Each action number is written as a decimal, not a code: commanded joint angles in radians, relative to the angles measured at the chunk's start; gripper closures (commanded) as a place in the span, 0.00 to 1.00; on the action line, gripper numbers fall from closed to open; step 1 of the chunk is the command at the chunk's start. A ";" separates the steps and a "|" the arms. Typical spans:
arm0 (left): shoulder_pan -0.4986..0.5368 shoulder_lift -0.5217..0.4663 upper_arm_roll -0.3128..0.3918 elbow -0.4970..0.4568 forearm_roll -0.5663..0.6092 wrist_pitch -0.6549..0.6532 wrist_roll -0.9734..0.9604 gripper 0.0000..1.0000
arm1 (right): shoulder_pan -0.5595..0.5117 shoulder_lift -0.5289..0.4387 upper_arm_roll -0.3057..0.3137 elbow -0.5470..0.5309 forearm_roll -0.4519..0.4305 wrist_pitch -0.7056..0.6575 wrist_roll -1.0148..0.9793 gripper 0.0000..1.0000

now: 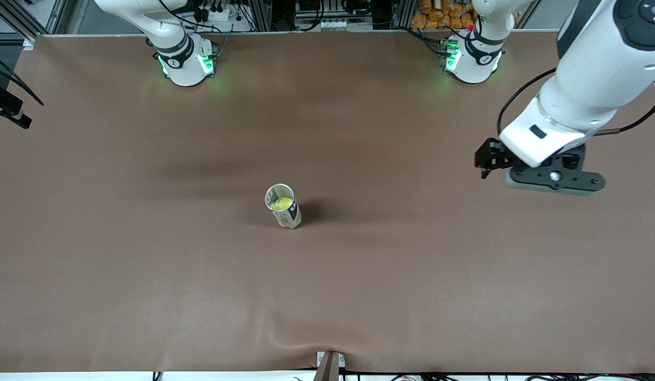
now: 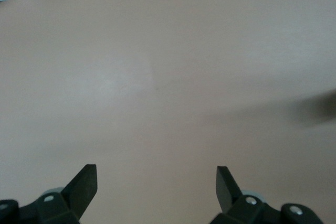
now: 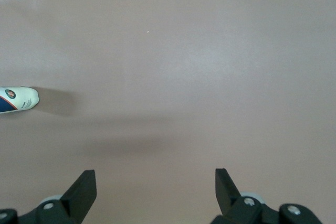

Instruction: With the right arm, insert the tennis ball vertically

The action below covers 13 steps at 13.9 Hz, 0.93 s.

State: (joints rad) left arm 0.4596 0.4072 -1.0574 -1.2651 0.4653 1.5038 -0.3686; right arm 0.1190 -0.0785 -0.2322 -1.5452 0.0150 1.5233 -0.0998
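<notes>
Brown table [image 1: 147, 275] carries an upright can [image 1: 283, 206] (tennis ball [image 1: 281, 203] inside); left gripper [image 2: 156, 182] and right gripper [image 3: 156, 183] are held spread wide, empty.

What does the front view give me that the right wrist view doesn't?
Front only: the can's open top with the tennis ball inside, upright mid-table, and the left gripper over the table's left-arm end. Right wrist only: that the right gripper is open and empty above bare cloth. Both: the can, seen merely as an edge in the wrist view, and the brown tablecloth.
</notes>
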 commanded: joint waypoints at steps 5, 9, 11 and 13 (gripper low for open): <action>0.022 -0.045 0.078 -0.023 -0.072 -0.005 -0.004 0.00 | -0.009 -0.012 0.037 0.011 -0.021 -0.060 -0.009 0.00; -0.261 -0.188 0.590 -0.023 -0.363 0.016 0.004 0.00 | -0.064 -0.010 0.111 0.014 -0.021 -0.064 -0.008 0.00; -0.398 -0.237 0.799 -0.028 -0.460 0.015 0.029 0.00 | -0.126 -0.010 0.169 0.014 -0.020 -0.064 -0.008 0.00; -0.481 -0.284 0.908 -0.062 -0.470 0.006 0.063 0.00 | -0.147 -0.010 0.194 0.016 -0.020 -0.058 -0.008 0.00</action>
State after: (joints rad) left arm 0.0544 0.1924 -0.2488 -1.2700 0.0209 1.5079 -0.3269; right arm 0.0148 -0.0785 -0.0789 -1.5358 0.0030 1.4704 -0.1008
